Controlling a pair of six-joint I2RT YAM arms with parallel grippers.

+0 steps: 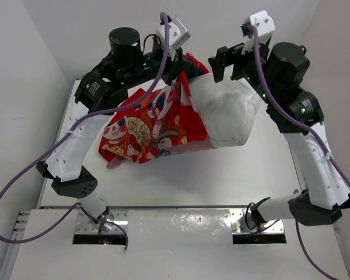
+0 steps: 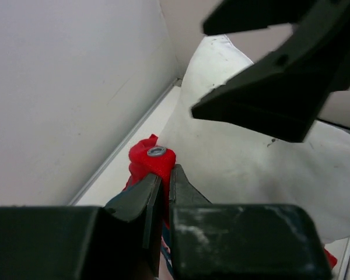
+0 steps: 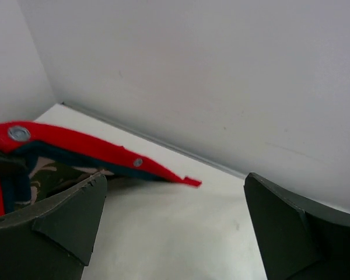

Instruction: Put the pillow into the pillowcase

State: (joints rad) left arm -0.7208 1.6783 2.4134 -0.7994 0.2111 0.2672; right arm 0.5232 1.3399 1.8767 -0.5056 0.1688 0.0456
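Red cloth catches the eye first: the pillowcase (image 1: 151, 125) is spread from the middle of the tabletop (image 1: 181, 181) toward its left edge, with one bunched corner hoisted up near the far edge. The left tool (image 2: 165, 186) is clenched on that corner, pinching the red hem (image 3: 93, 146) just below a small metal stud (image 2: 157, 151). The pillow (image 1: 230, 111) lies right beside it, its long axis running roughly along the far edge. Its left end sits under the lifted hem, while its plump right end bulges bare toward the right edge. How far that left end has gone inside I cannot tell. The right tool (image 1: 226, 70) hangs above the pillow's far side with its jaws spread wide, grasping nothing and close to the pinched corner. The exposed pillow sits just beneath this tool and to its right, so the right arm is clearly the nearer one. Judging by that, the pillow has to go leftward, along its own length, into the held-open mouth.
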